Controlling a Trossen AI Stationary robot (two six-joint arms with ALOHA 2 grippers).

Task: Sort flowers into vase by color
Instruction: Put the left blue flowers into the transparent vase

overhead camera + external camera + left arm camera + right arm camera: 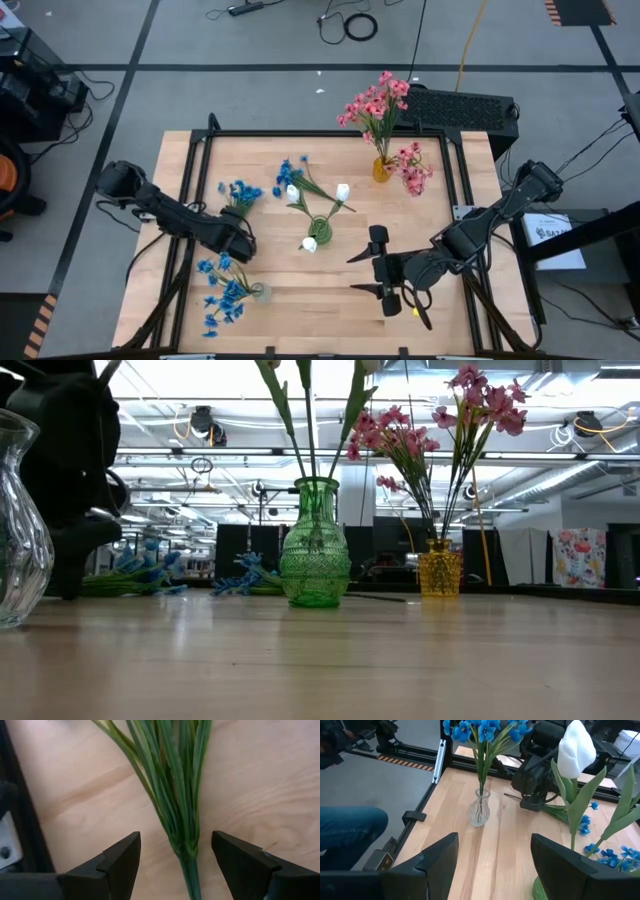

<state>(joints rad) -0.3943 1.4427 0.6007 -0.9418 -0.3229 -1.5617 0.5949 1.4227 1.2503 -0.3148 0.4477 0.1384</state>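
A blue flower spray (238, 194) lies on the table at the left. My left gripper (175, 865) points down over its stem end (189, 862), open, one finger on each side of the stem and not touching it. More blue flowers (224, 290) stand in a clear vase (479, 810) near the front. White buds (343, 190) stand in a green vase (314, 545) at the middle. Pink flowers (378, 100) stand in an amber vase (440, 568) at the back. My right gripper (355, 273) hangs open above the table right of the middle, holding nothing.
A second blue spray (292, 178) lies on the table behind the green vase. More pink blossoms (413, 170) hang beside the amber vase. A black frame (320, 133) runs round the table's edges. Bare wood lies along the front (320, 310).
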